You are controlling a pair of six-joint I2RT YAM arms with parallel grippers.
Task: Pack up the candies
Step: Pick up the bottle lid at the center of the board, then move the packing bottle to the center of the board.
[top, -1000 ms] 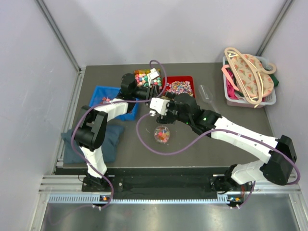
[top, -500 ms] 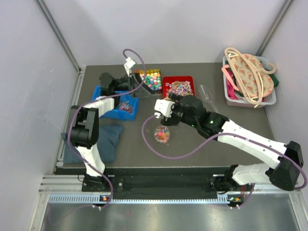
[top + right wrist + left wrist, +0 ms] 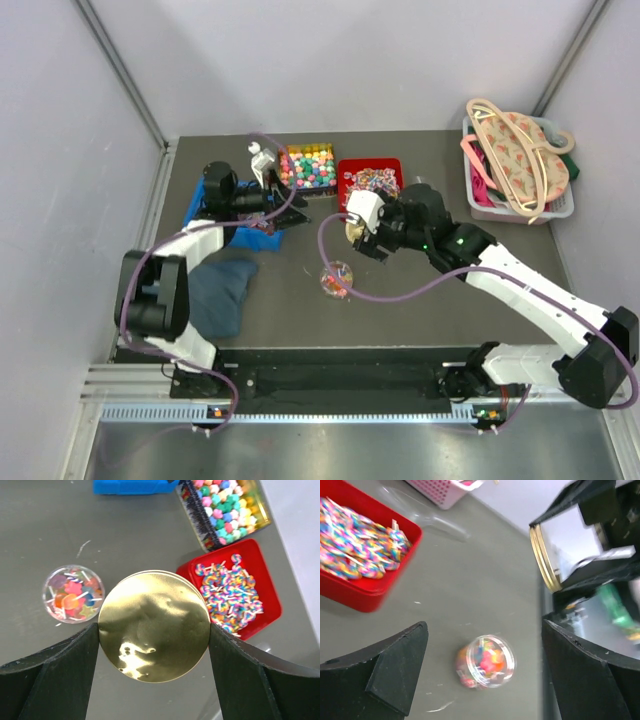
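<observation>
The candies (image 3: 72,594) sit in a small clear round jar (image 3: 46,586) standing upright near the middle of the dark grey matte surface (image 3: 420,300), its mouth up and uncovered. They are a loose mix of bright star shapes and thin white sticks, pointing every way.

More candies lie in a glossy red rectangular tray (image 3: 370,597) at 1 o'clock from the jar in the top view. These are rainbow swirl discs on white sticks, heaped with no common direction. At 11 o'clock, a dark-rimmed tray (image 3: 197,520) holds small multicoloured pieces, its long side running left to right.

The right hand (image 3: 154,630) grips a round gold lid (image 3: 150,605) by its opposite edges, jaws spread wide around it. It hangs above the surface at 1 o'clock from the jar, just beside it and not over its mouth. The lid's face is shiny and slightly dimpled.

The left hand (image 3: 484,625) is spread fully and holds nothing, at 11 o'clock from the jar by a blue tray (image 3: 130,486).

A dark blue cloth (image 3: 215,295) lies at 9 o'clock. A clear plastic piece (image 3: 420,512) lies past the red tray. A pale basket (image 3: 500,212) with a patterned bag (image 3: 515,150) stands at 2 o'clock, well apart.
</observation>
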